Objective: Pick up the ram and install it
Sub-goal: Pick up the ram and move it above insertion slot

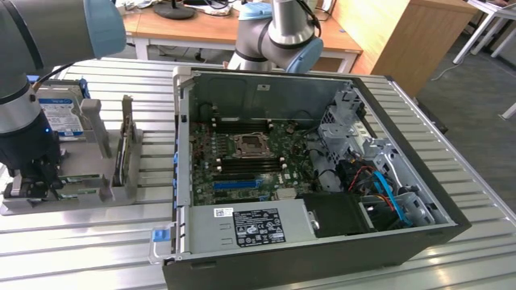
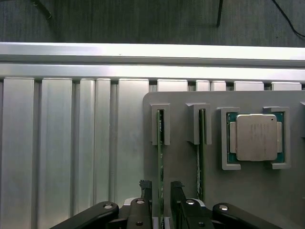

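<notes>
A robot arm reaches down to a grey holder that lies on a ribbed aluminium table, at the exterior view's left of an open computer case. The dark gripper hangs low over the holder's near end. From the wrist camera, the ram appears as a thin green line: the stick stands on its long edge in the holder, narrow top edge towards the camera. Its long axis runs straight out from between the fingers, in line with the table's slats, and its far end sits in a small grey U-shaped bracket. The gripper straddles the near part of the stick, jaws spread, with one black finger on each side and a thin gap visible between each finger and the board, so nothing is pinched. A second green stick stands parallel just beside the first, in its own bracket, outside the fingers. Beyond it a square processor with a silver lid lies flat in a pocket of the holder. In the exterior view, a dark upright card and a blue-labelled hard drive stand in the same holder. Inside the case, the green motherboard lies face up, with a long blue slot near its front edge.
</notes>
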{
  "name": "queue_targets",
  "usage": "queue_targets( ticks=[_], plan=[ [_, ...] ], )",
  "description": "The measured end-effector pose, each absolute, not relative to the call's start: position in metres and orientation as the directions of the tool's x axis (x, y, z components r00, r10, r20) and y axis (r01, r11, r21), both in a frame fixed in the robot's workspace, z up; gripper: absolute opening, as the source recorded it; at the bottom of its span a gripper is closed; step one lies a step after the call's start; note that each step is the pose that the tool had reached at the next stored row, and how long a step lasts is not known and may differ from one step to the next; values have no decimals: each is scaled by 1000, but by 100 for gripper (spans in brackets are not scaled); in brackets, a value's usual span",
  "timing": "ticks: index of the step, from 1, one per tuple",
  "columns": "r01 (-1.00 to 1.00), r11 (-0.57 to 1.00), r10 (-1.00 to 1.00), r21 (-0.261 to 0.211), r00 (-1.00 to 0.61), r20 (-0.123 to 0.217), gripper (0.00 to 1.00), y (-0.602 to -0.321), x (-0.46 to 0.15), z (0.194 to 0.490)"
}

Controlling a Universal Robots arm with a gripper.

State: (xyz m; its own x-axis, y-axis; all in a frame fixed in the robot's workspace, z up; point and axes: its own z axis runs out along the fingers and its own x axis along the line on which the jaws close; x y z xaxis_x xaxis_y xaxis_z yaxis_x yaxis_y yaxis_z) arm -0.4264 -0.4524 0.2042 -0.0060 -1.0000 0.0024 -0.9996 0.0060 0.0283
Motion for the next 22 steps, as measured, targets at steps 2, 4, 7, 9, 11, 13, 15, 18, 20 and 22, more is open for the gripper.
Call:
queue_targets(
  ticks=[2,4,7,9,11,13,15,18,20,22],
  plan=[
    [-1000,6,-1000,28,-6,2,30,-452,-426,204],
    [-1000,6,-1000,28,-6,2,30,-452,-426,204],
    [-1000,6,-1000,28,-6,2,30,-452,-426,204],
    [-1000,6,-1000,28,-6,2,30,-452,-425,204],
    [-1000,6,-1000,28,-6,2,30,-452,-424,204],
    [-1000,6,-1000,28,-6,2,30,-453,-422,204],
    [-1000,6,-1000,28,-6,2,30,-453,-421,203],
    [-1000,6,-1000,28,-6,2,30,-453,-419,203],
    [-1000,6,-1000,28,-6,2,30,-453,-417,203],
    [-1000,6,-1000,28,-6,2,30,-453,-416,203]
  ],
)
